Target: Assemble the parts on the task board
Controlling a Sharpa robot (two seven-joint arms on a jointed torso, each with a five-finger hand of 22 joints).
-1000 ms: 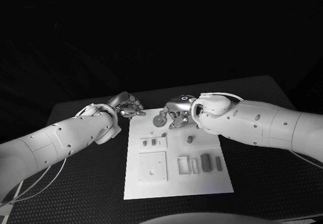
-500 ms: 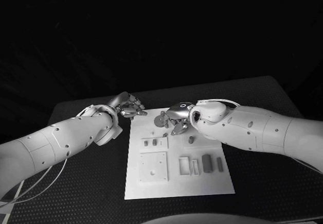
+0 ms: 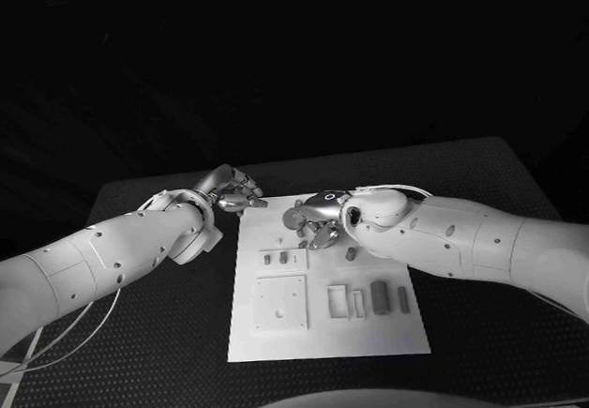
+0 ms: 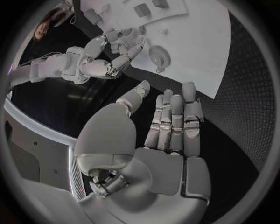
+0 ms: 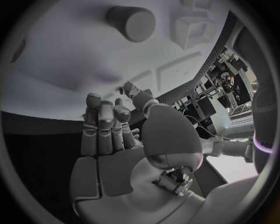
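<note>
Here, white task board point(image 3: 325, 338), grey parts point(image 3: 377, 296).

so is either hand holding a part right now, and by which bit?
Nothing is held. The left hand has straight fingers and a bare palm beside the task board; the right hand is empty above it.

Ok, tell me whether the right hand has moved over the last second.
Yes. The right hand has slid along the task board toward the robot's left and a little nearer the robot.
</note>
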